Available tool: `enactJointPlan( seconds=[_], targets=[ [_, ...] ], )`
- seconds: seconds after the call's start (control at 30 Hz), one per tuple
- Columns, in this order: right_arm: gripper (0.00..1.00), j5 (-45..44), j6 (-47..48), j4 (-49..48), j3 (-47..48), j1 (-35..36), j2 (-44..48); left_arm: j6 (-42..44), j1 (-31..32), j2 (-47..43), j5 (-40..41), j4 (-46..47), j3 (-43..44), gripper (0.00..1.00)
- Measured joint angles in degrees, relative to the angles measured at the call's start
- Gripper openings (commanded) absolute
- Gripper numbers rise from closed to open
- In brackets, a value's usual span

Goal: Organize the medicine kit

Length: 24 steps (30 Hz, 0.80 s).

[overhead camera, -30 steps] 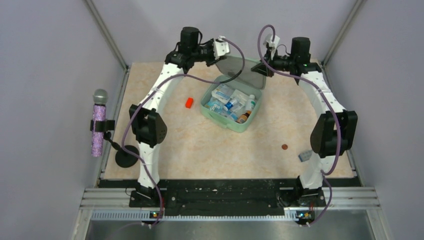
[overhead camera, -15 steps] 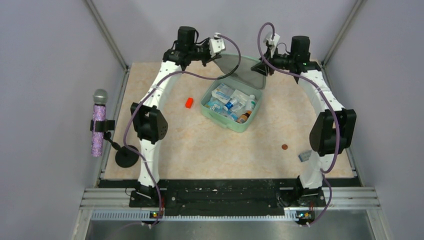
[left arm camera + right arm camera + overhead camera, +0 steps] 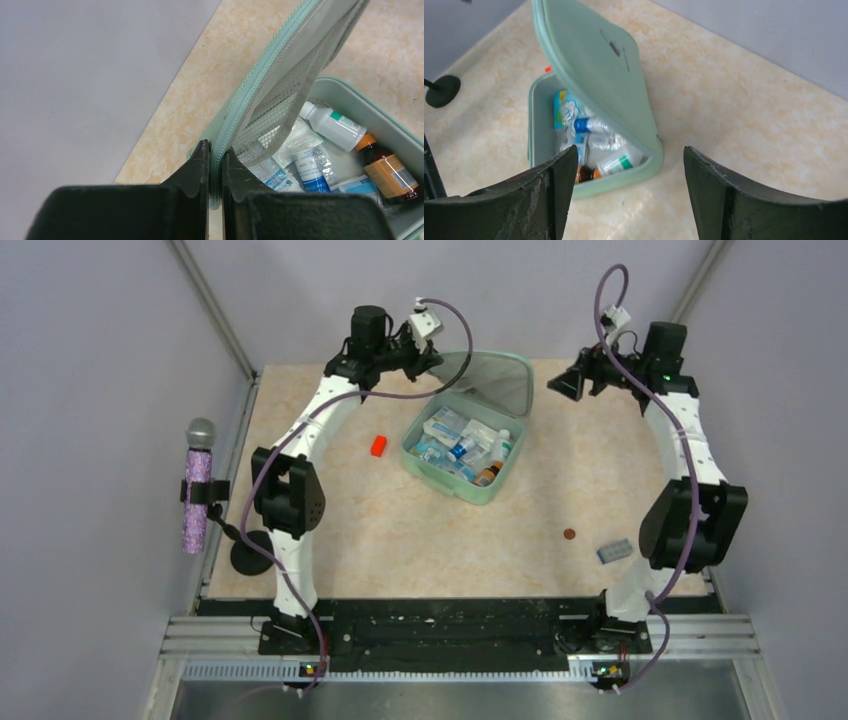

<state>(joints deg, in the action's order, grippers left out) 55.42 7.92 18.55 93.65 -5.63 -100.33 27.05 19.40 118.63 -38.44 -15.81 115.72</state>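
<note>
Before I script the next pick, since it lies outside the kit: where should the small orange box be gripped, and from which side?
Likely across its narrow width, from above: the orange box lies flat on the table, apart from the kit, its long sides free. The left tool, nearer, is clamped on the lid.

Two white robot arms, both stretched far forward

The left arm [image 3: 305,430] arches up with its wrist bent toward the middle, and the left gripper [image 3: 215,150] has its two black fingers [image 3: 192,167] pressed almost together on the thin edge of a case lid [image 3: 300,45]. The right arm [image 3: 690,440] stands off to the right, wrist turned inward; the right gripper [image 3: 568,384] hangs in the air, fingers spread wide, holding nothing
</note>
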Motion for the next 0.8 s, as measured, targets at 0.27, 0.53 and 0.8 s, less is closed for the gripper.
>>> enactJointPlan(
  seconds=[0.27,0.53,0.8],
  targets=[
    [0.61,-5.11,31.58,25.68,-18.69,0.44,18.58,-6.67,0.31,-0.92,1.68,5.57,-2.99,0.0],
    [0.55,-18.21,51.76,40.48,-31.04,6.36,22.34,-10.73,0.48,-1.03,2.32,8.48,-3.8,0.02],
    [0.57,-28.94,60.5,39.65,-38.07,8.63,22.53,-3.8,0.57,-0.76,1.7,3.54,-0.5,0.0]
  ],
)
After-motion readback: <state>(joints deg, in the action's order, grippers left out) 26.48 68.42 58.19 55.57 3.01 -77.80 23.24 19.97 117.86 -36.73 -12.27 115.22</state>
